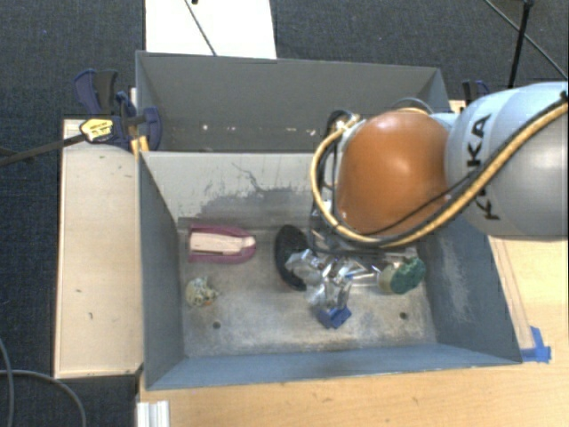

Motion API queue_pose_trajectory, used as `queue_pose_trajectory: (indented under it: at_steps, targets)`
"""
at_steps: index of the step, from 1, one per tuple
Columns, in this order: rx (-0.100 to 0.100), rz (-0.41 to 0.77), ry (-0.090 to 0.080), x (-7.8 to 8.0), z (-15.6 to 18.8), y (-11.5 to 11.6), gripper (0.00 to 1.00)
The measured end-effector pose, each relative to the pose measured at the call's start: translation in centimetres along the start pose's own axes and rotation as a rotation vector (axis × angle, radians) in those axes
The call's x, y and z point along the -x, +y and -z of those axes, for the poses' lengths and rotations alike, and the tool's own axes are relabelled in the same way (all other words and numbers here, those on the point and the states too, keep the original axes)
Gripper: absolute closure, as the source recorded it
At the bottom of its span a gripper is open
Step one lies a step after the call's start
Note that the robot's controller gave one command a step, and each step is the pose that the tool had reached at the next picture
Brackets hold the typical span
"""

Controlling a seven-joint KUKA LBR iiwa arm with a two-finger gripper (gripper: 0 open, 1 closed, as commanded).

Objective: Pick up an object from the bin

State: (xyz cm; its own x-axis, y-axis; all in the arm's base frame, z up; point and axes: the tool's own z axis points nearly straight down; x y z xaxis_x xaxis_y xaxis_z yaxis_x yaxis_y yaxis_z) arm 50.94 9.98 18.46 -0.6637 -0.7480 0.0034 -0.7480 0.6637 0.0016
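Note:
My gripper (327, 285) is low over the bin floor, right of the middle, under the orange cover. A small blue thing (335, 317) lies at its lower end, touching or just beneath it; I cannot tell whether it is held. A black rounded object (288, 254) lies right against the gripper's left side. A green object with a pale end (405, 277) lies just to the right of the gripper.
A pink and white oblong object (220, 244) lies at the left of the bin floor. In front of it sits a small crumpled yellowish thing (202, 293). The arm and its cover hide the back right part of the floor.

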Motion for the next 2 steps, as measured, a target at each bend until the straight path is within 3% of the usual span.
queue_pose_trajectory:
  at_steps: [1, 2]
  targets:
    - [0.000, -0.009, -0.004, -0.4, -1.6, 0.9, 1.00]
    - [-0.009, -0.038, -0.013, -1.4, 9.7, 0.6, 1.00]
